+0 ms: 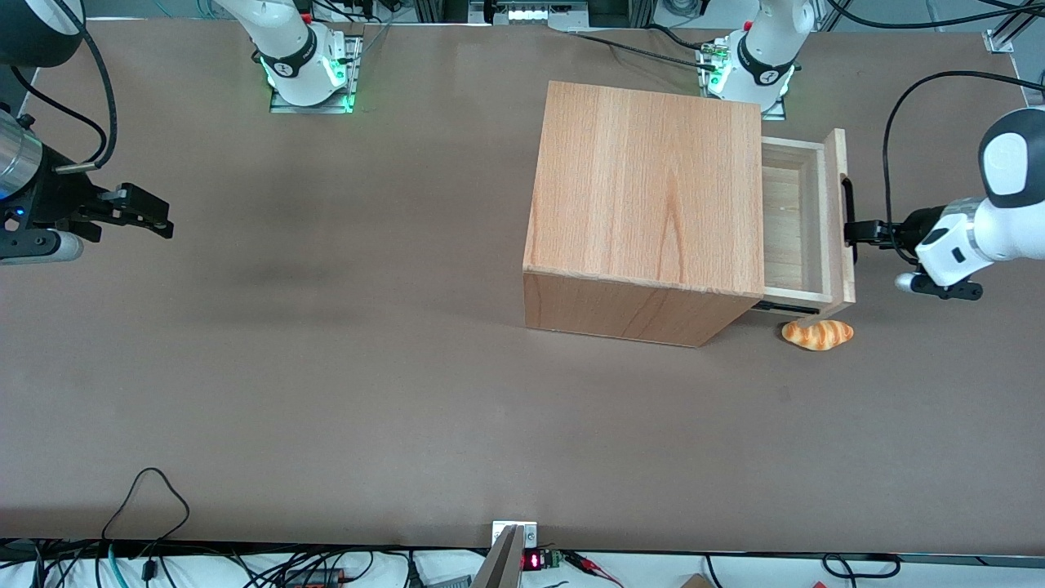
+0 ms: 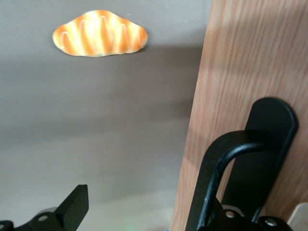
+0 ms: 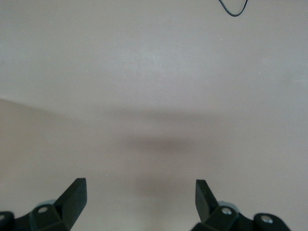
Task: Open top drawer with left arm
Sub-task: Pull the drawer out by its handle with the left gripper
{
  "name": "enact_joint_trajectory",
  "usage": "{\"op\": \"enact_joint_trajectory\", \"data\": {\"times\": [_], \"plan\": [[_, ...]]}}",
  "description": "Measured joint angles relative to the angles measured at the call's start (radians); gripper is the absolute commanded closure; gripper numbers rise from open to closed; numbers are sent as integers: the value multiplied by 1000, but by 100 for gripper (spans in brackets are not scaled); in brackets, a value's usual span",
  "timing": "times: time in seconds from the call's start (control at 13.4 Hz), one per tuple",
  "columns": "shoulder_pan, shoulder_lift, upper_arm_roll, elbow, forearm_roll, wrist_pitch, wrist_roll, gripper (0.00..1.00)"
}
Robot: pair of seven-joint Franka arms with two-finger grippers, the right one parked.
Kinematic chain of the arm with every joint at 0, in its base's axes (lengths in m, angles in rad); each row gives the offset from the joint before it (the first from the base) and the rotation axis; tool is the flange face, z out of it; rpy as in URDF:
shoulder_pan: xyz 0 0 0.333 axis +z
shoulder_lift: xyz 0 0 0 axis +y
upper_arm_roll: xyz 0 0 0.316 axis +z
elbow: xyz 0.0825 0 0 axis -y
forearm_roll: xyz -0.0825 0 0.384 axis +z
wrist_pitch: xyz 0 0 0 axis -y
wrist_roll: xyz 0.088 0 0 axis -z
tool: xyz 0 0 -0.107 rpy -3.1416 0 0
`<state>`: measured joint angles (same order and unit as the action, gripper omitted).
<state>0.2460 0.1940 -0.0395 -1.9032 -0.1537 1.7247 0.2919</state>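
The top drawer [image 1: 804,224] stands partly pulled out of the cabinet [image 1: 645,216], toward the working arm's end of the worktop [image 1: 326,367]. The left arm [image 1: 992,216] holds its gripper [image 1: 857,233] at the handle [image 1: 849,220] on the drawer's front, fingers [image 2: 72,207] spread apart, one on each side of the bar. A bread roll [image 1: 817,334] lies on the worktop just beside the drawer, nearer the front camera.

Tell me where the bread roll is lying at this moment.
In the front view, the bread roll lies on the table toward the working arm's end, just below the open top drawer and nearer the camera than the left gripper.
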Motion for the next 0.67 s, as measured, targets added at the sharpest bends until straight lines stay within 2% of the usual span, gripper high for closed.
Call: {"op": "enact_joint_trajectory", "data": {"times": [0.3, 0.67], "plan": [[20, 13, 0, 31, 48, -2, 1, 0], [40, 19, 0, 40, 53, -4, 7, 0]]}}
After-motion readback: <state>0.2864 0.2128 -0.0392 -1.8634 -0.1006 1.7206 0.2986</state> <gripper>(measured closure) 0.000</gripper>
